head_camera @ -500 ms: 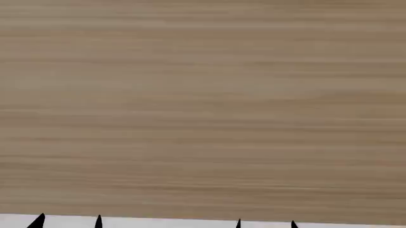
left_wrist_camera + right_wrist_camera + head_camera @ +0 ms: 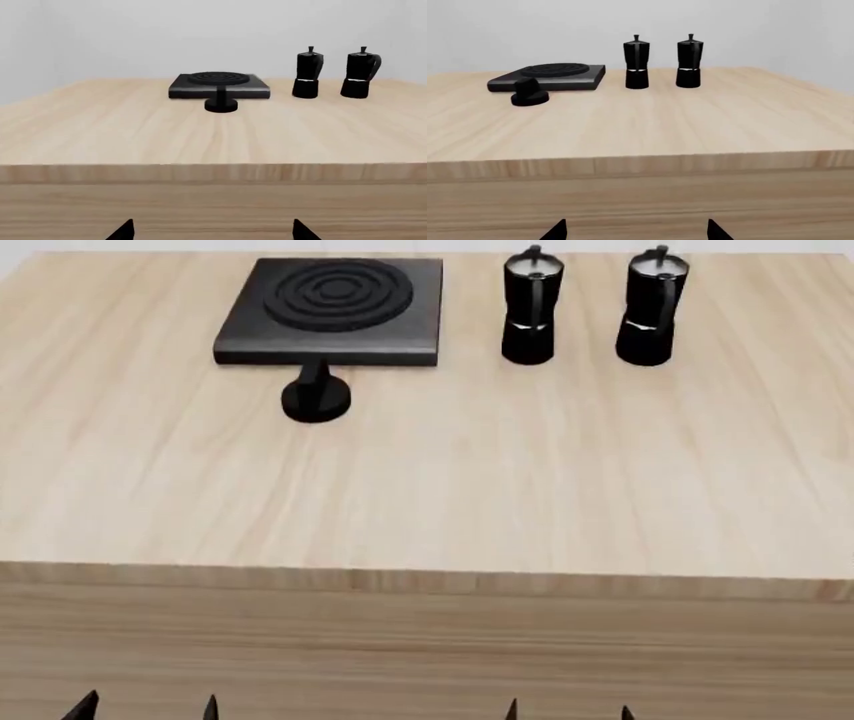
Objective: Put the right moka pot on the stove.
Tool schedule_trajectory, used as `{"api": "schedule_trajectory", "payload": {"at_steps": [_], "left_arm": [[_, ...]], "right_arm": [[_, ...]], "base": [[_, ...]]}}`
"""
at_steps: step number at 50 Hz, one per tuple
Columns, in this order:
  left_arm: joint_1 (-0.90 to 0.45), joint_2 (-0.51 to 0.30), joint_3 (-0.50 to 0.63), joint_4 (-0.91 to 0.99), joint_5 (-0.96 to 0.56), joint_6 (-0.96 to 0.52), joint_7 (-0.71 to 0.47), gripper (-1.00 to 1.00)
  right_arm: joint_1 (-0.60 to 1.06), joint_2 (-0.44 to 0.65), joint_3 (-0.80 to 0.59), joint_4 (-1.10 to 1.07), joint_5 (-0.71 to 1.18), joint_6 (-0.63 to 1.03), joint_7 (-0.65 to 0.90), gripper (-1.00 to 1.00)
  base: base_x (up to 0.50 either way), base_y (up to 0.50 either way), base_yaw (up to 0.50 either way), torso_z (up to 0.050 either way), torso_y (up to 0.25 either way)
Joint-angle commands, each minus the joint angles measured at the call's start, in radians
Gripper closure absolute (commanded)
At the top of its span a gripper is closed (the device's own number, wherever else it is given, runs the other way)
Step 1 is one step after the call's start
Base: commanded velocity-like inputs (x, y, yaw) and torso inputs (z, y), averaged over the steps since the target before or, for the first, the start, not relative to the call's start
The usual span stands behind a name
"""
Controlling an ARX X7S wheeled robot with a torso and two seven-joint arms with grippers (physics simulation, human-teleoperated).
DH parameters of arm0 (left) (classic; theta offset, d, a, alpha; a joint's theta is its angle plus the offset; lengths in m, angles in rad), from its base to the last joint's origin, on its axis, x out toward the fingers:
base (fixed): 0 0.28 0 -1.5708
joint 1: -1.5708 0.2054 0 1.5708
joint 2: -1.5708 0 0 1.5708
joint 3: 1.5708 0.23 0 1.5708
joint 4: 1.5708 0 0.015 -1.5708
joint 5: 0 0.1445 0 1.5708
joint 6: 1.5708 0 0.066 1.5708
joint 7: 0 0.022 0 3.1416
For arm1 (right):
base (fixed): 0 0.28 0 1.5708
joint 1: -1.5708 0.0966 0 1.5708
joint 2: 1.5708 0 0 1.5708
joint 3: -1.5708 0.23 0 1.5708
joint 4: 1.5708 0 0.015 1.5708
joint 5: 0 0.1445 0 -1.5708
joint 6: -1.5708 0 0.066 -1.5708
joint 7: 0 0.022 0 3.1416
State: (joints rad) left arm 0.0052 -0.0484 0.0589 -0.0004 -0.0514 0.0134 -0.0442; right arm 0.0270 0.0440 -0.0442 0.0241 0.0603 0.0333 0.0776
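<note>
Two black moka pots with silvery lids stand side by side at the far right of the wooden table. The right moka pot (image 2: 651,308) (image 2: 360,74) (image 2: 689,62) is upright, with its twin (image 2: 530,308) to its left. The stove (image 2: 334,310) (image 2: 219,85) (image 2: 550,76), a flat black slab with a ringed burner, lies at the far left. My left gripper (image 2: 146,708) (image 2: 212,231) and right gripper (image 2: 567,712) (image 2: 635,231) are both open and empty. They hang low in front of the table's side panel, far from the pots.
A small black knob (image 2: 316,395) (image 2: 221,100) (image 2: 529,94) sits on the table just in front of the stove. The table's front edge (image 2: 427,580) lies between my grippers and the objects. A pale wall rises behind the table.
The head view showed only the wooden panel and a white strip below; it now looks higher, over the table top with stove and pots. Fingertips stay at the bottom edge.
</note>
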Motion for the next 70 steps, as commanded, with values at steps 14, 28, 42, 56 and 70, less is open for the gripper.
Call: {"api": "schedule_trajectory", "payload": {"at_steps": [14, 28, 42, 56, 70], "left_arm": [[0.003, -0.037, 0.034, 0.012, -0.062, 0.014, -0.02, -1.0], [0.007, -0.053, 0.049, 0.019, -0.087, 0.023, -0.034, -1.0], [0.007, -0.068, 0.064, 0.017, -0.11, 0.029, -0.039, -1.0], [0.001, -0.069, 0.064, 0.01, -0.084, 0.047, -0.103, -1.0], [0.004, -0.081, 0.07, 0.012, -0.144, 0.063, -0.08, -1.0]], "right_arm": [[0.014, 0.035, -0.037, 0.022, 0.037, -0.006, 0.047, -1.0], [0.011, 0.049, -0.056, 0.008, 0.051, -0.005, 0.068, -1.0], [0.012, 0.062, -0.075, 0.016, 0.057, -0.026, 0.087, -1.0], [0.013, 0.074, -0.091, 0.025, 0.063, -0.043, 0.101, -1.0], [0.016, 0.084, -0.109, 0.034, 0.057, -0.051, 0.12, -1.0]], "base": [[0.0, 0.0, 0.0, 0.032, 0.007], [0.0, 0.0, 0.0, 0.045, 0.032], [0.0, 0.0, 0.0, 0.05, 0.053], [0.0, 0.0, 0.0, 0.022, 0.021], [0.01, 0.0, 0.0, 0.0, 0.0]]}}
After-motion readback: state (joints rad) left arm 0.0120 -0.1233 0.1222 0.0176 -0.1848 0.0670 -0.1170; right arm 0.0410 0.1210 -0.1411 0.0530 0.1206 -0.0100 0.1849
